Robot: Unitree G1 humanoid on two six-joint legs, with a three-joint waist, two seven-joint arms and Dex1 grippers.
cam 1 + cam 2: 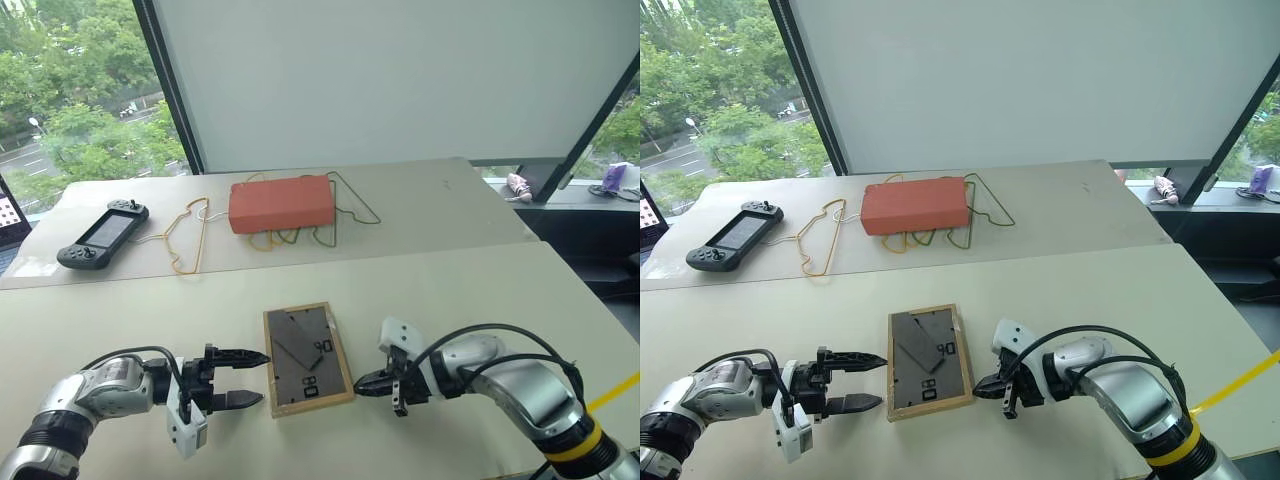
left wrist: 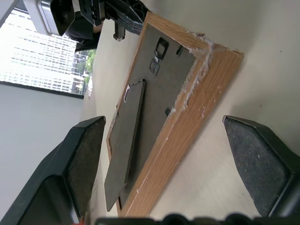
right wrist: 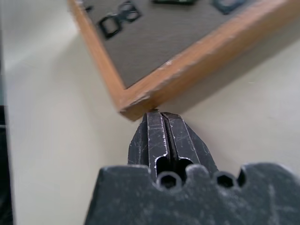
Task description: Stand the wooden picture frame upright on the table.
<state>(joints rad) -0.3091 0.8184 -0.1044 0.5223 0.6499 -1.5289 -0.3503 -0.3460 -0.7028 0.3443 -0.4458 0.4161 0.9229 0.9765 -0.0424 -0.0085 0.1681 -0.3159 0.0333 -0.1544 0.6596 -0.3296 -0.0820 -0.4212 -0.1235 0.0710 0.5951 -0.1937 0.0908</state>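
Note:
The wooden picture frame lies flat on the beige table, its dark back and folded stand facing up. My left gripper is open just left of the frame, level with the frame's left edge, its fingers spread wider than the near corner. My right gripper is shut with nothing in it. Its tip sits against the frame's near right corner. The portrait side is hidden underneath.
An orange-red box rests on wire hangers at the back of the table. A black handheld game console lies at the back left. A seam runs across between two tabletops. The table's right edge slants beside my right arm.

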